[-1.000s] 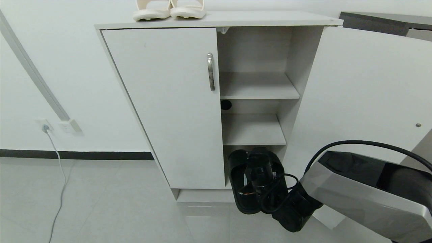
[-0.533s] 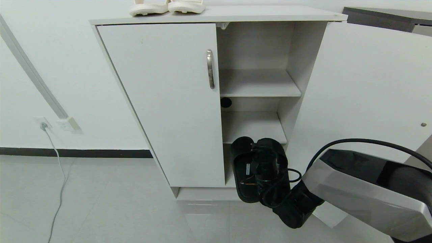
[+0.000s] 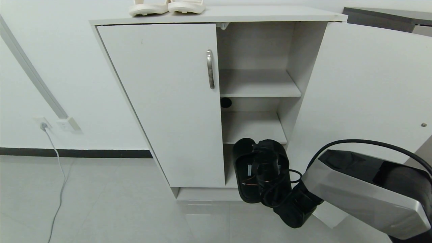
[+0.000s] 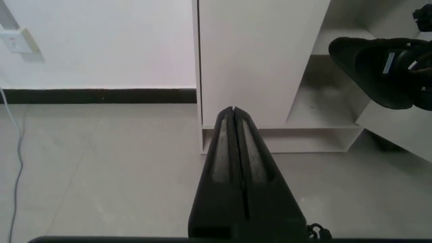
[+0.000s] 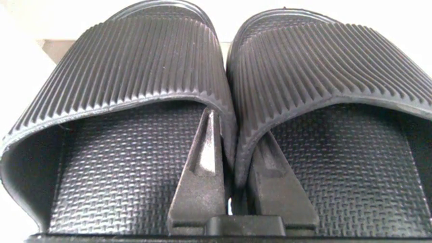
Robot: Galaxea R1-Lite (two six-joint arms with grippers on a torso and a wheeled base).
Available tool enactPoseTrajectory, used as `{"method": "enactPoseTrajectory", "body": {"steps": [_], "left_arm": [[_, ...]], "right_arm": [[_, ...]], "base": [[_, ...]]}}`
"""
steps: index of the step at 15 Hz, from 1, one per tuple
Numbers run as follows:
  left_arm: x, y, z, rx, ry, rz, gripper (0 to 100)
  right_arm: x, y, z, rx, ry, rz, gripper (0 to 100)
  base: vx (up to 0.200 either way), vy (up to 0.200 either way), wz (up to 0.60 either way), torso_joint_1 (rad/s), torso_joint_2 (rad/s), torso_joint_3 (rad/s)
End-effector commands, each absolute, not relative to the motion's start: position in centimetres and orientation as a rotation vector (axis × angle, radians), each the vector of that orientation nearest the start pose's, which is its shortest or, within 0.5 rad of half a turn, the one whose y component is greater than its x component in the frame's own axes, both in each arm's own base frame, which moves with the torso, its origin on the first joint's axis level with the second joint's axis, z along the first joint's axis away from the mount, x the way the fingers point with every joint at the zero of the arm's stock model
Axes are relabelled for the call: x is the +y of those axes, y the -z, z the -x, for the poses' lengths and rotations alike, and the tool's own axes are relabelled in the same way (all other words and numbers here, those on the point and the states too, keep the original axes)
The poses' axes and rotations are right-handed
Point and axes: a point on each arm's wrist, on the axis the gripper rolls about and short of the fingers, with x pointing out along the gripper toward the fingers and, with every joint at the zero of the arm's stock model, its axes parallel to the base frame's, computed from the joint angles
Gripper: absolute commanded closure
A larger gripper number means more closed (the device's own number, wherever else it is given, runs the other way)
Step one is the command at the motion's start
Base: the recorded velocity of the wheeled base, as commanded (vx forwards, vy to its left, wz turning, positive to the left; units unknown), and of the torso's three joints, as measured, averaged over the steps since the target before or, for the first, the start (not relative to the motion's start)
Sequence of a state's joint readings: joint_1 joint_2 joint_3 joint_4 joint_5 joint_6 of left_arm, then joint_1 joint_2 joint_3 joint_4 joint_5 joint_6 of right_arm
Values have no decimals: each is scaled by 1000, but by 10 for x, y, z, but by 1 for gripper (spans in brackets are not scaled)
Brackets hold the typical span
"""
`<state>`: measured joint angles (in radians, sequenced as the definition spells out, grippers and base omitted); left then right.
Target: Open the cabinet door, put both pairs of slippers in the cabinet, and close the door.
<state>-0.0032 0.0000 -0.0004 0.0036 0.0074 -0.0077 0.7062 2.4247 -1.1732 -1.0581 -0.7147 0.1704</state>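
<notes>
My left gripper (image 4: 232,113) hangs low over the floor (image 3: 101,202), its fingers (image 4: 219,155) pressed together on nothing and pointing at the foot of the cabinet (image 3: 270,13). I judge it is parked there to keep out of the way. The left door (image 3: 165,101) is shut, its handle (image 3: 210,69) untouched, which is fine because the right half gives enough room. On the cabinet top sit the white slippers (image 3: 167,6), not yet dealt with. Further along, the right half is open and shows an upper shelf (image 3: 258,83) and a middle shelf (image 3: 253,128), both bare. Below them the black slippers (image 3: 249,175) hang side by side, toes toward the mouth of the lowest compartment and heels out over the floor. I cannot tell whether the toes are past the front edge. My right gripper (image 5: 236,128) carries both at once: its fingers (image 5: 202,169) are clamped on the two inner walls where the slippers meet, so one grip moves the pair. The right door (image 3: 364,87) is swung wide, clear of my arm. I reckon this pair is about to be pushed in and set down.
</notes>
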Motion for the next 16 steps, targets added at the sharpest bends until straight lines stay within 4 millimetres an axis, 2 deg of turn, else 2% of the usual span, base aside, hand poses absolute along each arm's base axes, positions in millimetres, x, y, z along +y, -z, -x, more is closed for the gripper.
{"method": "enactPoseTrajectory", "body": {"steps": [1, 10, 12, 16], "left_arm": [[0, -75, 23, 6, -5, 8, 100], [0, -76, 23, 3, -3, 8, 100], [0, -76, 23, 3, -5, 9, 100], [0, -76, 23, 3, -5, 9, 100]], "right_arm": [[278, -33, -352, 150, 26, -39, 100], [278, -28, -353, 157, 26, -34, 100], [279, -27, -353, 162, 16, -35, 100], [285, -18, -380, 158, 24, -44, 100]], "base": [[200, 0, 0, -2, -2, 2], [200, 0, 0, 2, 2, 1], [0, 0, 0, 0, 0, 0], [0, 0, 0, 0, 0, 0]]}}
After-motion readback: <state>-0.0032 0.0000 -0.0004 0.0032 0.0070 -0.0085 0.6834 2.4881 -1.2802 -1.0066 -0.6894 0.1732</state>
